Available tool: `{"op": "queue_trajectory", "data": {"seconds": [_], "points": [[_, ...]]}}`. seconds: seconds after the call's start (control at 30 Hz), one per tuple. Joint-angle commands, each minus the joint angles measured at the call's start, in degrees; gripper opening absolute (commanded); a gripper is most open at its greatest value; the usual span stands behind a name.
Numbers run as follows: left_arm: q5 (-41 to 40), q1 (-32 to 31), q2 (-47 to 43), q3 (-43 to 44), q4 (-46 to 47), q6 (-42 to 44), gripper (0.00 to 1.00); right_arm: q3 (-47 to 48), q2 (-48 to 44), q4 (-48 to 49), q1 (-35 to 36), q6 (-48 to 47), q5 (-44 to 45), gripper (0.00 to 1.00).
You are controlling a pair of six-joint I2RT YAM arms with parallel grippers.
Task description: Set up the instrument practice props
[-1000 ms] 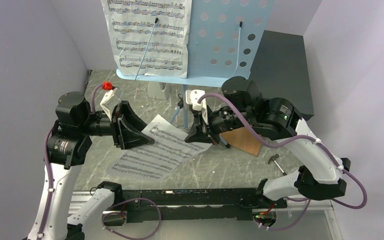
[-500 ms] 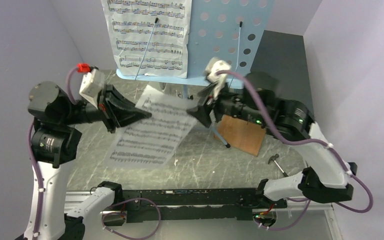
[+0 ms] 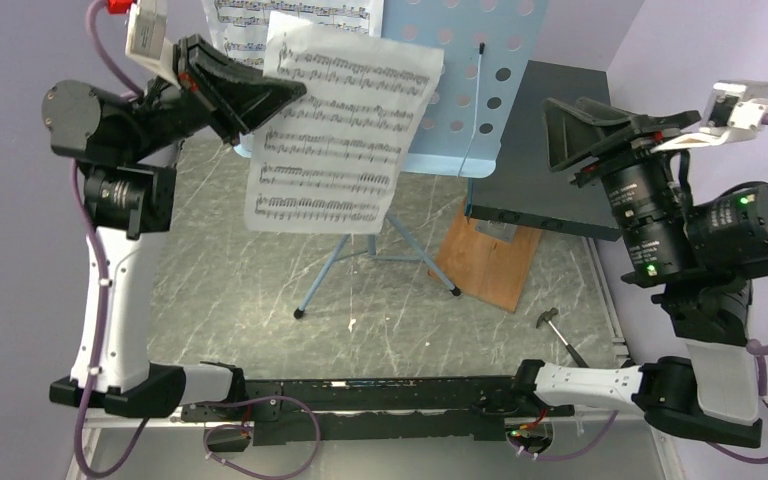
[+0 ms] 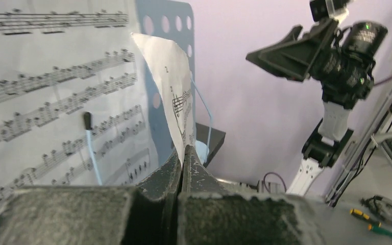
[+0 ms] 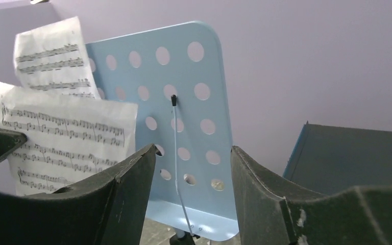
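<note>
White sheet-music page (image 3: 345, 130) hangs pinched in the clenched left gripper (image 3: 285, 92) at upper left, before the blue music stand (image 3: 480, 60), the right gripper (image 3: 557, 135) gaping empty at right; placing it seems underway, and next it likely needs lowering onto the stand's ledge.

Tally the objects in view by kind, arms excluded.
music stand: 1
sheet-music pages: 2
dark box: 1
wooden board: 1
hammer: 1
Total: 6
</note>
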Motion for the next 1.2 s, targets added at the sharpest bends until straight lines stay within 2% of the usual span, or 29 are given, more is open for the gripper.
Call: {"op": "queue_trajectory", "data": {"seconds": [0.0,0.23,0.4,0.73,1.0,1.17], "points": [[-4.5,-0.16,3.1,5.15,7.57,-6.99,0.0,0.67,3.99,1.85,0.03,-0.04,5.53,0.57],[-5.99,-0.16,7.36,11.46,9.03,-7.9,0.0,2.2,8.77,1.7,-0.05,-1.11,6.08,0.6],[-7.38,-0.16,9.11,12.59,11.8,-9.33,0.0,1.88,10.94,2.3,-0.13,-2.21,6.57,0.59],[-8.12,-0.21,11.44,12.34,17.62,-13.17,0.0,-1.11,12.2,5.86,-0.92,-6.01,9.45,0.43],[-8.8,-0.76,14.31,13.41,21.68,-15.73,0.0,-3.17,12.81,9.76,-1.72,-9.05,9.77,0.39],[-9.19,-2.01,15.91,15.27,21.64,-14.97,0.0,-4.59,12.82,12.74,-1.94,-11.13,8.96,0.28]]}}
